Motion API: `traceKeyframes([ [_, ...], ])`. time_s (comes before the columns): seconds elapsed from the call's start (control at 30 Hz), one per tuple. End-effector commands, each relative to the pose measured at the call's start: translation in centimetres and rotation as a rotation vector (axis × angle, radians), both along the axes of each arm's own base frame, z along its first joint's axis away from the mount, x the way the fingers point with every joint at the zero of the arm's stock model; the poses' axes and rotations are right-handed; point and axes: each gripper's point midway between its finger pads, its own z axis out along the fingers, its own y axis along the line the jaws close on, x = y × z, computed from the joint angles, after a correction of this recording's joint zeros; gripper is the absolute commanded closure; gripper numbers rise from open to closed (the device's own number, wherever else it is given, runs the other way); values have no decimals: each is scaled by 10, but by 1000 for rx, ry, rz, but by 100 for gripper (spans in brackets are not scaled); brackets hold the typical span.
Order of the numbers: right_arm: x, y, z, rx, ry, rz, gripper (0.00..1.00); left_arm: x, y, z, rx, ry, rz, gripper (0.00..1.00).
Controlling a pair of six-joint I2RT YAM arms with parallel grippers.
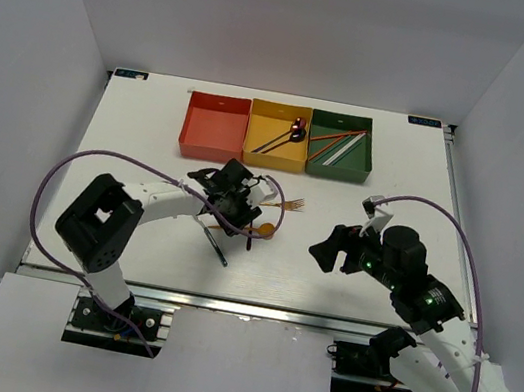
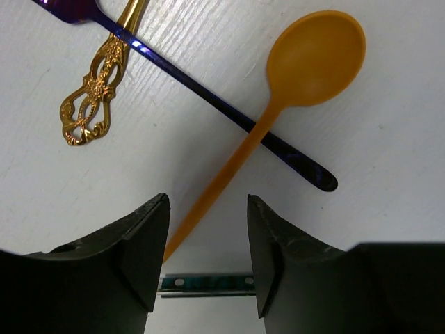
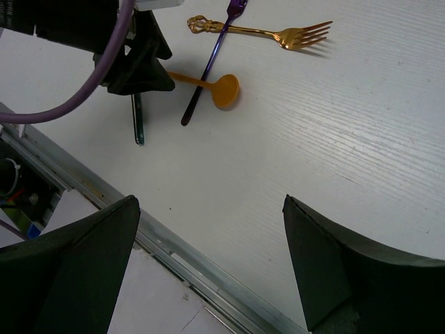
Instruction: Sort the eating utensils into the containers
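Left gripper (image 2: 207,209), jaws spread, above the orange spoon's (image 2: 306,62) handle end; long axis diagonal, bowl ahead-right; right gripper (image 3: 208,209), likewise spread, well apart.

Before the left gripper (image 2: 207,202) — orange spoon (image 2: 316,59) matt plastic; gold fork (image 2: 110,52) and purple utensil (image 2: 208,96) glossy metal.

The whole table (image 1: 373,200) is viewed from above and behind; both wrist views are aimed down — the left close, the right farther — with the orange spoon (image 2: 316,59) shared.
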Motion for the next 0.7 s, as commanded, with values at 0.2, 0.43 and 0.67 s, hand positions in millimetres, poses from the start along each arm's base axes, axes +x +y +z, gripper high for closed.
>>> traceKeyframes([
  [0.2, 4, 3, 12, 33, -50, 3, 12, 8, -18, -2, -18, -24, -63, 41],
  [0.43, 4, 3, 7, 31, -44, 1, 12, 3, -18, -17, 30, -9, -65, 42],
  [0.67, 4, 2, 10, 29, -51, 0, 12, -2, -17, -29, 85, 0, -61, 55],
])
